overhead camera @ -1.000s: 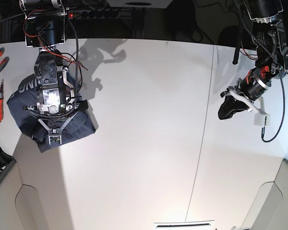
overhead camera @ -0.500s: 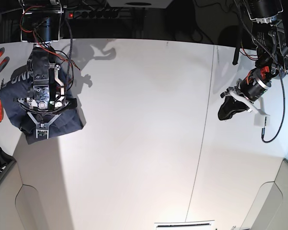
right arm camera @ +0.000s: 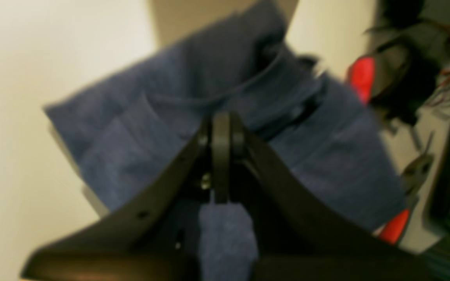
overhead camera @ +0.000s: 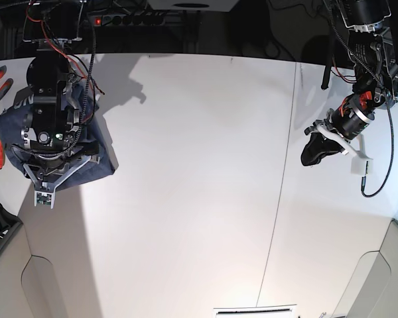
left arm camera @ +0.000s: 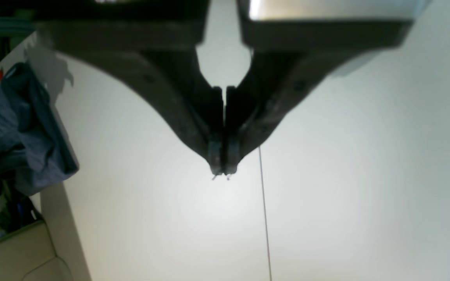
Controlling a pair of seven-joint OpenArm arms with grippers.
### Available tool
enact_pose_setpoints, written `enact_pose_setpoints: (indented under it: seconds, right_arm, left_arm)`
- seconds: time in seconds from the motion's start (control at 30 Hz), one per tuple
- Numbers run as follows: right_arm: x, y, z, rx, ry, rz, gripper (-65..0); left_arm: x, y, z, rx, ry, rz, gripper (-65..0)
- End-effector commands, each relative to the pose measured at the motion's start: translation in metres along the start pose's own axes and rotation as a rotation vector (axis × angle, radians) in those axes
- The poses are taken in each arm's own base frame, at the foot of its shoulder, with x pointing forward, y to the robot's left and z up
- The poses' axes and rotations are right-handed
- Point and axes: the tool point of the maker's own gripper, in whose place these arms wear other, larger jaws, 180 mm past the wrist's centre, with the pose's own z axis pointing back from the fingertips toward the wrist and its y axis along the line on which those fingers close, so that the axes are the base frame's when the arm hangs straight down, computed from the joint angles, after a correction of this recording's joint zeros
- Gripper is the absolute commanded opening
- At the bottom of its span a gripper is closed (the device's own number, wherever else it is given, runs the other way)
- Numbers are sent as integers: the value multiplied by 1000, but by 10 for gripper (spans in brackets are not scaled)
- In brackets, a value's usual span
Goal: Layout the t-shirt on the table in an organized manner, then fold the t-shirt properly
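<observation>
Since a second ago my right arm has carried the t-shirt (overhead camera: 93,149) further toward the table's (overhead camera: 205,165) left edge and risen above it; the left arm has not moved.

The table lies bare beneath the left claw, free for the layout. The t-shirt lies bunched on the table below my right gripper (right arm camera: 221,171), whose jaws are shut and empty above the navy cloth, so I judge I am raising them clear and leaving it there. Red-handled pliers (right arm camera: 400,203) lie just beyond the claw. My left gripper (left arm camera: 221,166) waits pressed together, empty, well apart above the seam.

White letter fragments on the t-shirt (overhead camera: 13,106), not legible.
</observation>
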Motion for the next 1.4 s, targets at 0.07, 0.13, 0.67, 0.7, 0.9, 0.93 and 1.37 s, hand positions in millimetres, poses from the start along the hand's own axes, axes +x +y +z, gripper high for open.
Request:
enact_pose_setpoints:
  seconds: [0.07,0.13,0.67,0.7,0.9,0.93,1.37]
  right_arm:
    - [55,-8,25,3,-203,-12,-650]
    - [77,-7,44,41,-299,-11,-650]
    - [-53,-40,90,65,-124,298,-650]
    - [-64,-43,91,66,-98,319,-650]
    - [-129,-32,104,199,84,366,-650]
    - [-141,-23,109,261,115,368,-650]
    - [-281,5,112,626,498,261,-650]
  left_arm:
    - [26,-4,2,-22,-95,-22,-650]
    - [33,-3,4,-21,-136,-21,-650]
    - [3,25,96,-17,-126,278,-650]
    - [1,26,109,-9,-122,287,-650]
    - [-29,52,184,137,-8,292,-650]
    - [-40,55,193,159,43,290,-650]
    - [-199,53,216,232,463,398,-650]
